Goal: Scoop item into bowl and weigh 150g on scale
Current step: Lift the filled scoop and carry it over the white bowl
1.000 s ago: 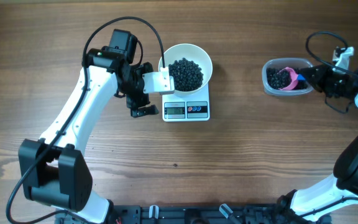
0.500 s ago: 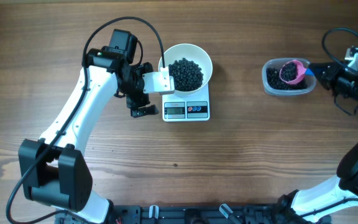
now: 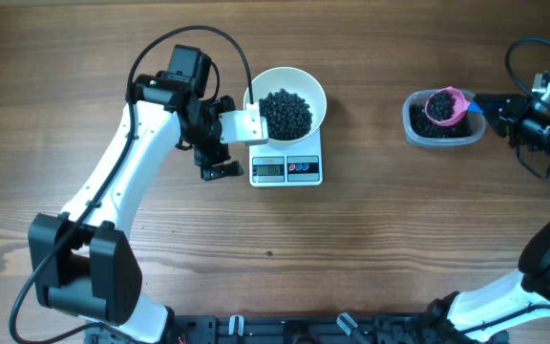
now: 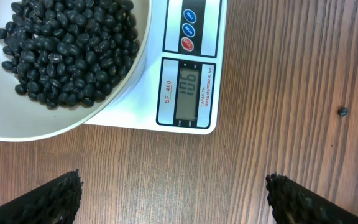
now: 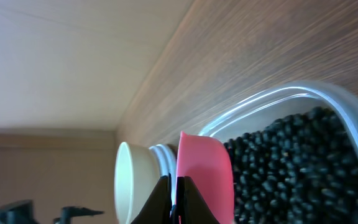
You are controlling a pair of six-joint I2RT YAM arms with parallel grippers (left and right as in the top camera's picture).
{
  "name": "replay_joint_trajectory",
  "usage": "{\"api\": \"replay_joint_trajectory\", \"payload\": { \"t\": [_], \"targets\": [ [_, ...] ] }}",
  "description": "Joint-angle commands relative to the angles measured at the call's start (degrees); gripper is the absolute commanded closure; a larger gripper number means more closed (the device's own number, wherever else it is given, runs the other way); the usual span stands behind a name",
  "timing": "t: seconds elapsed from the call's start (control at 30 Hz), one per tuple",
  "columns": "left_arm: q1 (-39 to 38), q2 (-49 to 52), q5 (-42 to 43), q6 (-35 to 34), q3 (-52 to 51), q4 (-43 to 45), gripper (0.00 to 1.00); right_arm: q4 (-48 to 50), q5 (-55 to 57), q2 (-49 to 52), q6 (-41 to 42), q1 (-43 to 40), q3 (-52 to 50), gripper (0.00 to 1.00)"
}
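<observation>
The white bowl [image 3: 286,100] stands on the scale [image 3: 286,169] and holds a heap of black beans [image 3: 285,112]. In the left wrist view the scale's display [image 4: 188,90] reads 106. My left gripper [image 3: 213,160] hovers just left of the scale, open, with only bare wood between its fingertips [image 4: 53,200]. Far to the right, my right gripper [image 3: 490,107] is shut on the blue handle of the pink scoop [image 3: 445,104]. The scoop, with beans in it, is held over the clear tub [image 3: 440,124]. The right wrist view shows the scoop [image 5: 204,174] edge-on beside the tub's beans [image 5: 291,162].
One stray bean [image 4: 343,112] lies on the wooden table in front of the scale. Bare table stretches between the scale and the tub. The left arm's cable loops beside the bowl. In the right wrist view the bowl [image 5: 132,180] shows far off.
The right gripper has lifted the pink scoop up out of the tub's beans and drawn back slightly to the right. The left arm, bowl and scale have not moved.
</observation>
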Motion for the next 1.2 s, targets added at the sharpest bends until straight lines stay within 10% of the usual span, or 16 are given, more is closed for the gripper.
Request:
{"api": "replay_joint_trajectory", "payload": {
  "t": [0.0, 0.4, 0.8, 1.17],
  "targets": [
    [0.4, -0.7, 0.7, 0.9, 0.0, 0.0, 0.00, 0.2, -6.6, 0.7, 1.5, 1.0, -0.3, 0.96],
    [0.4, -0.7, 0.7, 0.9, 0.0, 0.0, 0.00, 4.5, -9.8, 0.7, 6.7, 10.2, -0.3, 0.96],
    [0.4, -0.7, 0.7, 0.9, 0.0, 0.0, 0.01, 32.9, -13.9, 0.7, 24.2, 26.7, -0.3, 0.96],
    [0.4, -0.7, 0.7, 0.9, 0.0, 0.0, 0.00, 41.6, -6.1, 0.7, 5.0, 38.4, -0.3, 0.96]
  ]
}}
